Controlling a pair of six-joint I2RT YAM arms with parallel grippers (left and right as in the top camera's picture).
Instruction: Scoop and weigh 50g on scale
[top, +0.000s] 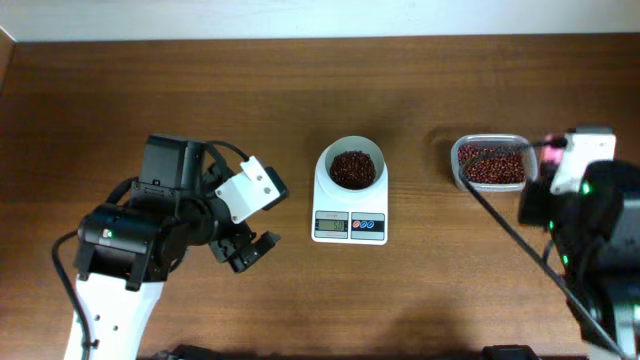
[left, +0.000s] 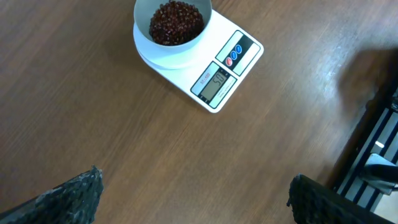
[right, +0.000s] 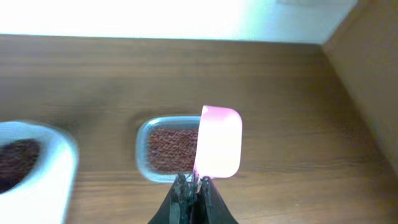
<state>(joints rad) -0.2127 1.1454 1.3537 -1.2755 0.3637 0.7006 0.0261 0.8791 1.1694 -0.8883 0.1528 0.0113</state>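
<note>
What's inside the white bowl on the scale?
Dark red beans fill the bowl on the scale. They cover its bottom, so anything beneath them is hidden.

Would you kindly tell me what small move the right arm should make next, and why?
Probably draw the right gripper back from the tub, still holding the pink scoop, rather than scoop again. The scoop looks empty above the tub, and the bowl on the scale already holds a heap of beans. The display digits read about 50, so another scoop seems unneeded.
</note>
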